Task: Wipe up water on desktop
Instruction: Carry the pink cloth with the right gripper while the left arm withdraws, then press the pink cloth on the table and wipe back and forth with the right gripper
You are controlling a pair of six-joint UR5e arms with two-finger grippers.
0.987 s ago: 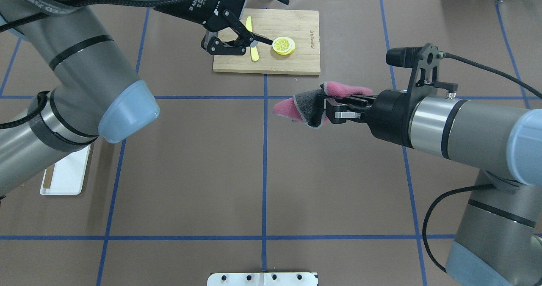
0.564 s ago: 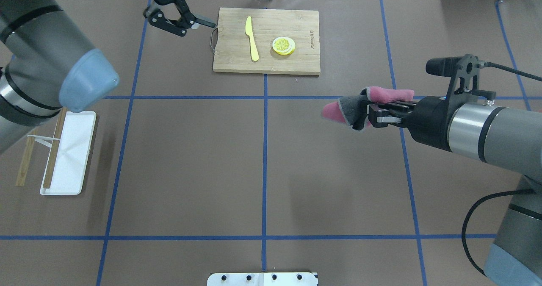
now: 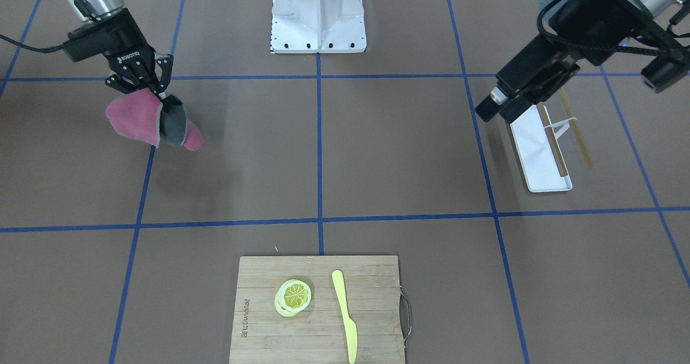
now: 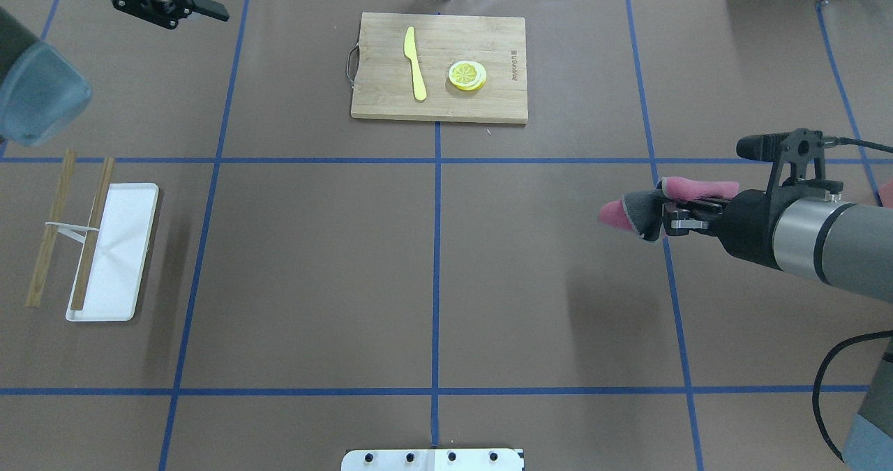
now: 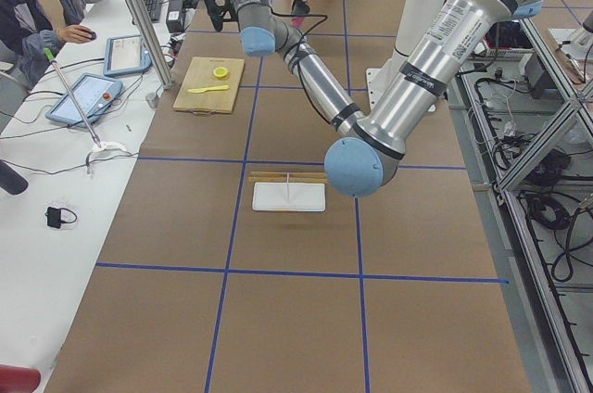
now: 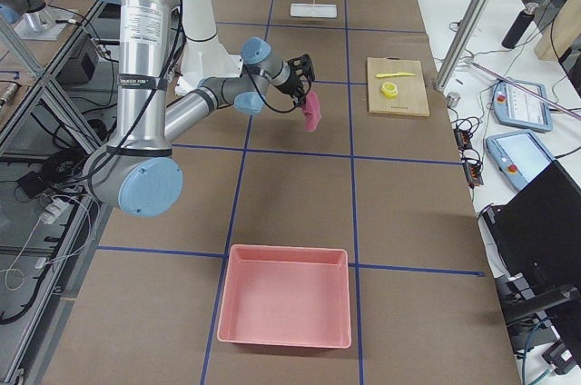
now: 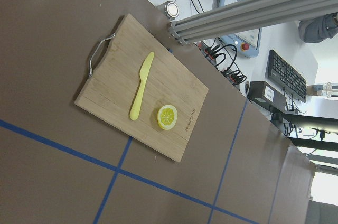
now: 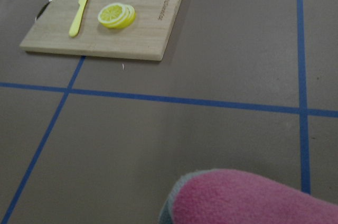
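The desktop (image 4: 314, 262) is matte brown with blue tape lines; I see no water patch on it. My right gripper (image 4: 659, 218) is shut on a pink and grey cloth (image 4: 623, 213) and holds it in the air above the right side of the desktop. The front-facing view shows the cloth (image 3: 143, 121) hanging folded under the right gripper (image 3: 153, 91). Its pink edge fills the bottom of the right wrist view (image 8: 237, 197). My left gripper (image 4: 202, 9) is open and empty, high over the far left corner; it also shows in the front-facing view (image 3: 496, 110).
A bamboo cutting board (image 4: 488, 105) at the back centre holds a yellow knife (image 4: 416, 63) and lemon slices (image 4: 467, 75). A white tray (image 4: 125, 248) with chopsticks (image 4: 45, 241) lies at the left. A pink bin (image 6: 286, 308) stands on the desktop at the right end.
My right gripper has moved right with the cloth, from near the centre line to the right tape line. My left arm has swung from over the cutting board to the far left.
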